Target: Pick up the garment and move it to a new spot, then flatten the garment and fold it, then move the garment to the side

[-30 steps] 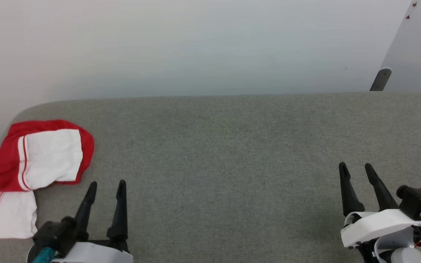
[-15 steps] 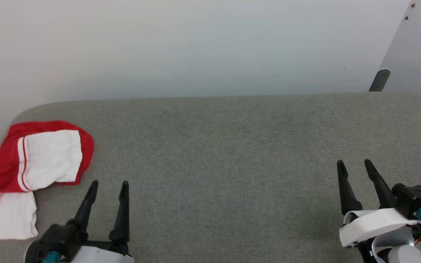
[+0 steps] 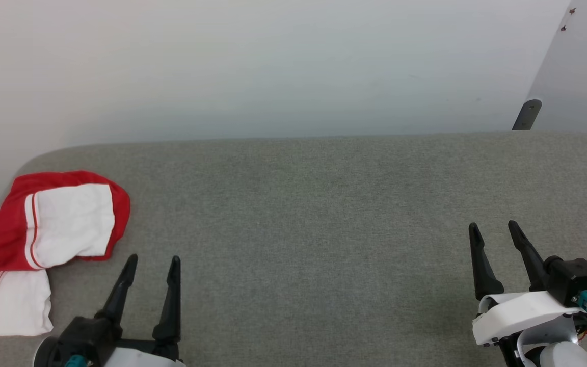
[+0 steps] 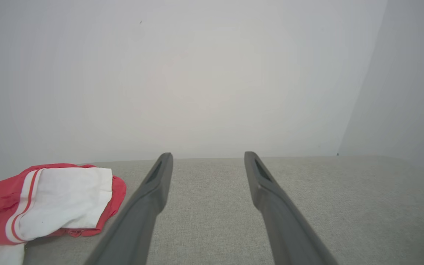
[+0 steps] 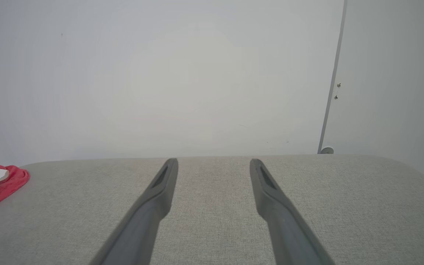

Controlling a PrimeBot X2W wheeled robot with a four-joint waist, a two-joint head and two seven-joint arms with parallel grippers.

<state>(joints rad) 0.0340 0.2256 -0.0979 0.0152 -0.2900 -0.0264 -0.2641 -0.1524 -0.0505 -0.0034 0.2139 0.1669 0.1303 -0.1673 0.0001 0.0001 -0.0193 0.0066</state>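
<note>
Left end effector (image 3: 154,257), long dark fingers (image 3: 171,295) apart and empty, sits just right of and nearer than the soft red-and-white jersey garment (image 3: 64,224), bunched at the left edge of the grey fabric-covered table (image 3: 298,229); right end effector (image 3: 492,224), also apart and empty, is well off to the right. Risks: a pinch on the heap may catch only the top white layer and slip on lift, or a nudge may push it off the left edge.

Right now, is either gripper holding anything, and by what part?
Nothing held. Left gripper and right gripper are open and empty; garment lies apart from both.
</note>
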